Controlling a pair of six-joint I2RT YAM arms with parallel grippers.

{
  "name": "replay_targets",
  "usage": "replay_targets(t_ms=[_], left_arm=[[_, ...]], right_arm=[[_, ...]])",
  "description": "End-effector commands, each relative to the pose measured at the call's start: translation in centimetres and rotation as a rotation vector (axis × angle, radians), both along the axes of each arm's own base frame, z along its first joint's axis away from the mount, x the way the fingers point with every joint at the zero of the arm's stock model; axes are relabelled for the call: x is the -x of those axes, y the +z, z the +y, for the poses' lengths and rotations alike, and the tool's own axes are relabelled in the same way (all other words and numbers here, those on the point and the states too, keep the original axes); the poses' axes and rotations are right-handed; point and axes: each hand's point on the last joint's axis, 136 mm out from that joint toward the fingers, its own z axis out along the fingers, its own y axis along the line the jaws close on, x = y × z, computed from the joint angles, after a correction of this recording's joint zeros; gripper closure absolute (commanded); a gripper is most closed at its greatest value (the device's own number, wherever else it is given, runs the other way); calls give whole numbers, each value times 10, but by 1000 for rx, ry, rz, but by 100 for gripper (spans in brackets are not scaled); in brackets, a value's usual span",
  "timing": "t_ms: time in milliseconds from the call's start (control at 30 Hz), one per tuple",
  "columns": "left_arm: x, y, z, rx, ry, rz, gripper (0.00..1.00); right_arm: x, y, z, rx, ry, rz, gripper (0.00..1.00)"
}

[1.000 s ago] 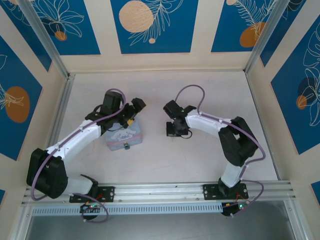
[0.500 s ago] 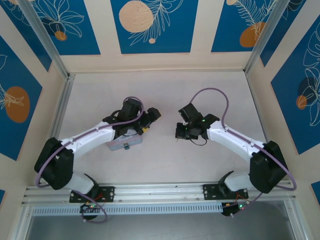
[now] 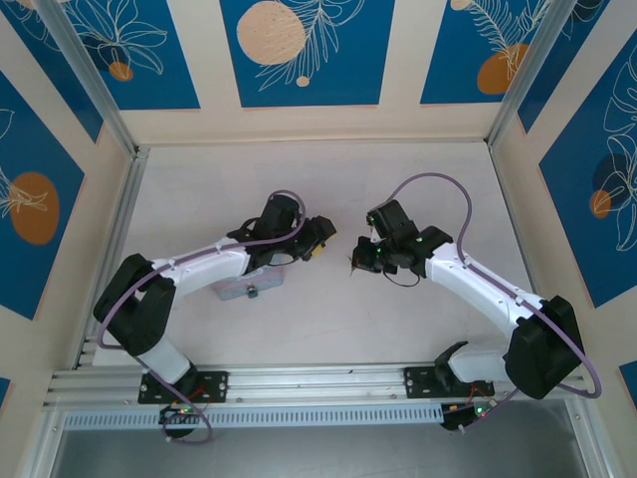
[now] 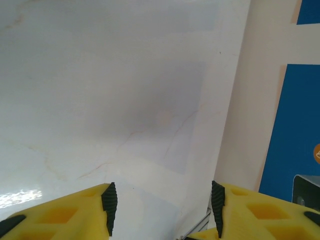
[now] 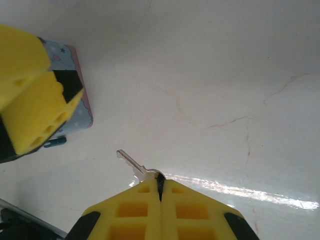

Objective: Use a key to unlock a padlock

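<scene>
The right claw [image 5: 160, 182] is pressed fully together on the key [image 5: 132, 164], gripping it by the head so that the thin, silvery-looking blade sticks out past the yellow fingertips, slanting up and to the left in the right wrist view, above the pale marbled worktop [image 3: 299, 179]. From above, this claw [image 3: 358, 263] sits near the middle of the worktop, pointing toward the left claw [image 3: 318, 244], the two near each other but apart. The left claw [image 4: 162, 205] stands partly open: its yellow fingers with black pads have a clear gap between them, and mostly bare worktop shows through that gap, with a yellow tip of the right claw at the bottom, so it has hold of nothing. One of its fingers [image 5: 30, 110] looms at the left edge of the right wrist view, in front of the light-blue tin [image 5: 82, 122], which has a pink rim and small star prints. In the overhead view the tin [image 3: 239, 289] lies flat on the worktop, largely beneath the left forearm, to the left of both claws. The padlock [image 3: 253, 291] is a tiny dark piece at the tin's near edge; in the right wrist view it shows as a small dark bluish bit [image 5: 54, 142] poking out by the tin's corner, well apart from the key tip.
</scene>
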Motion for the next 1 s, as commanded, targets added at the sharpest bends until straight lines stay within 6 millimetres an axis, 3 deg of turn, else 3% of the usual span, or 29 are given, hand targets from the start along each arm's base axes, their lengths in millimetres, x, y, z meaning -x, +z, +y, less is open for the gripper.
replay_targets(t_ms=[0, 400, 767, 967], left_arm=[[3, 13, -21, 70, -46, -23, 50], [15, 1, -48, 92, -94, -9, 63], [14, -3, -54, 89, -95, -3, 67], [11, 0, -55, 89, -88, -12, 80]], right_arm=[[-7, 14, 9, -76, -7, -2, 100], [-15, 8, 7, -112, -31, 23, 100], [-15, 2, 3, -121, -41, 39, 100], [-14, 0, 3, -122, -37, 45, 100]])
